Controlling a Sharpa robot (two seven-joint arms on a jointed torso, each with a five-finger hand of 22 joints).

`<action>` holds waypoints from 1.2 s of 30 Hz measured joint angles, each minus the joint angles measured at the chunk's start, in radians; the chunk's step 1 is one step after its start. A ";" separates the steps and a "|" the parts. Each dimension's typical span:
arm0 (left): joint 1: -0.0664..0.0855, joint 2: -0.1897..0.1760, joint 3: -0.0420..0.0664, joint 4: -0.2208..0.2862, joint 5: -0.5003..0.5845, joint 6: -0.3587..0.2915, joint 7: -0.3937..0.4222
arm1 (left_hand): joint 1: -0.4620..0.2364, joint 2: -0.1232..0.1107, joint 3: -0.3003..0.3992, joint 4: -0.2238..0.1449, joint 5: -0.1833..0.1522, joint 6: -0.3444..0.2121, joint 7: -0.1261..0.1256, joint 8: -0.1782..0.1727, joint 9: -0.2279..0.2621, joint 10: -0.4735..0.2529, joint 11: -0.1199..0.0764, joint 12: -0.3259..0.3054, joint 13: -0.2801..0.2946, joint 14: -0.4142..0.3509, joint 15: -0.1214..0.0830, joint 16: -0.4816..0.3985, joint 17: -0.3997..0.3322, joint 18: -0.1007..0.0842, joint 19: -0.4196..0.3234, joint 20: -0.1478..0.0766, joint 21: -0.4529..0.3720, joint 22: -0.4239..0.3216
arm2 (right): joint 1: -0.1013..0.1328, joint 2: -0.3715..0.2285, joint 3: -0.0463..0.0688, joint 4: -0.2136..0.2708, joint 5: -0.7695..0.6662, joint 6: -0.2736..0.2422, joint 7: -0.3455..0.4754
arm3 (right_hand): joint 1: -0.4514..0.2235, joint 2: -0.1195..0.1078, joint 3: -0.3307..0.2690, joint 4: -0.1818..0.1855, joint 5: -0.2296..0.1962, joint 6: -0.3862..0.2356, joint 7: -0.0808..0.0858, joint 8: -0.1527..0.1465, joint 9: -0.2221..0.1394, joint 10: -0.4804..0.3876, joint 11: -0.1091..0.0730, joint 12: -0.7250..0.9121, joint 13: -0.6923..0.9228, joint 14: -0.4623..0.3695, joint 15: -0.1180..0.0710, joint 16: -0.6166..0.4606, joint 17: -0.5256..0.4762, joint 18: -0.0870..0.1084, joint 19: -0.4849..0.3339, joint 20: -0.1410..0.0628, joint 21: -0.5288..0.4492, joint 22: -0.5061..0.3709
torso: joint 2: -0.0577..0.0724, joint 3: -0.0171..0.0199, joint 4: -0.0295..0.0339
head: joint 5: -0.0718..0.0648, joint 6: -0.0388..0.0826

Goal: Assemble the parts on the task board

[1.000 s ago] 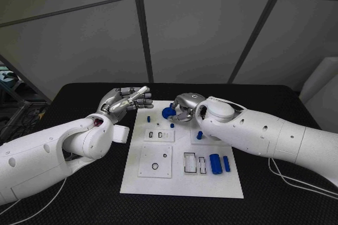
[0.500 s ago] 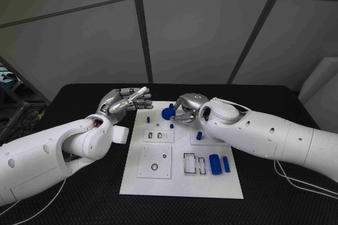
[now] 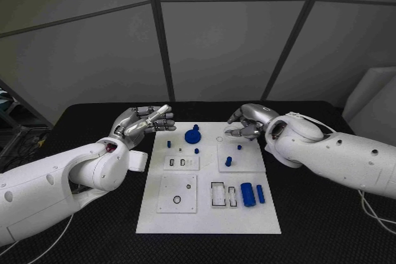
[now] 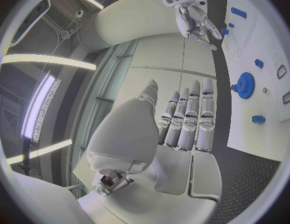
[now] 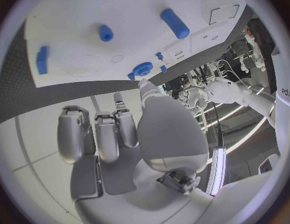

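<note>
Head view, left hand (image 3: 147,121): raised, fingers together and extended, holding nothing.
Right hand (image 3: 248,122): fingers curled in, empty.
Blue gear (image 3: 193,136): on task board (image 3: 256,218), between hands.
Writing: none legible.

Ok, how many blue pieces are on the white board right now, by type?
Gear, with a nub at its rim: 1
Long cylinders lying flat: 2
Small pegs: 4
Small block by the right hand: 1
Total: 8 blue pieces on the board
</note>
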 measured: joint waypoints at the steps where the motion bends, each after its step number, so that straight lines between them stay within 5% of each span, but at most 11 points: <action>1: 0.000 0.000 0.000 -0.001 0.000 0.000 0.000 | 0.000 0.000 0.000 0.000 0.000 0.000 0.000 0.000 0.000 0.000 0.000 0.000 0.000 0.000 0.000 0.000 0.001 0.000 0.000 0.000 0.000 -0.001 | 0.000 -0.018 0.001 0.001 0.022 0.000 0.009 | 0.008 -0.001 -0.003 -0.003 -0.004 0.009 0.000 0.004 0.002 0.000 0.000 -0.001 0.000 0.000 0.000 -0.002 0.000 0.000 0.000 0.000 -0.001 0.000 | -0.001 0.0009 -0.0028 | -0.004 0.001; 7: 0.000 0.004 0.000 -0.002 0.000 0.001 0.000 | 0.000 0.000 0.000 0.000 0.000 0.000 0.000 0.000 0.000 0.000 0.000 0.000 0.000 0.000 0.000 0.000 0.001 0.000 0.000 0.000 0.000 -0.001 | -0.001 -0.090 0.004 -0.003 0.141 -0.007 0.085 | 0.041 -0.004 -0.011 -0.016 -0.006 0.023 -0.001 0.012 0.003 -0.017 -0.002 -0.024 0.000 0.000 0.000 -0.015 0.000 0.000 -0.013 -0.002 -0.021 -0.002 | -0.002 0.0043 -0.0133 | -0.042 0.005; 14: -0.002 0.010 0.000 -0.008 0.000 0.004 0.000 | 0.000 0.000 0.000 0.000 0.000 0.000 0.000 0.000 0.000 0.000 0.000 0.000 0.000 0.000 0.000 -0.003 0.001 0.000 0.000 0.000 0.000 -0.002 | -0.017 -0.110 0.004 -0.049 0.214 -0.032 0.193 | 0.082 -0.006 -0.015 -0.039 -0.006 0.023 -0.001 0.004 -0.002 -0.020 -0.006 -0.029 0.000 0.000 0.000 -0.016 0.000 0.000 -0.017 0.002 -0.023 -0.008 | -0.003 0.0096 -0.0177 | -0.062 0.006; 26: -0.007 0.016 0.000 -0.020 0.000 0.008 0.000 | 0.000 0.000 0.000 0.000 0.000 0.000 0.000 0.000 0.000 0.000 0.000 0.000 0.000 0.000 0.000 -0.005 0.001 0.000 0.000 0.000 0.000 -0.002 | -0.039 -0.093 0.004 -0.139 0.272 -0.039 0.301 | 0.112 -0.010 -0.017 -0.057 -0.002 0.019 -0.005 0.004 -0.003 -0.024 -0.009 -0.036 0.000 0.000 0.000 -0.016 0.000 0.000 -0.020 -0.002 -0.031 -0.016 | -0.003 0.0107 -0.0170 | -0.061 0.007; 36: -0.010 0.021 0.000 -0.028 0.000 0.010 0.000 | 0.000 0.000 0.000 0.000 0.000 0.000 0.000 0.000 0.000 0.000 0.000 0.000 0.000 0.000 0.000 -0.005 0.002 0.000 0.000 0.000 -0.004 -0.002 | -0.055 -0.066 0.004 -0.194 0.290 -0.009 0.328 | 0.117 -0.004 -0.019 -0.063 -0.002 0.019 -0.005 0.004 -0.003 -0.024 -0.009 -0.035 0.000 0.000 0.000 -0.015 0.000 0.000 -0.020 -0.002 -0.031 -0.016 | -0.003 0.0085 -0.0170 | -0.057 -0.005</action>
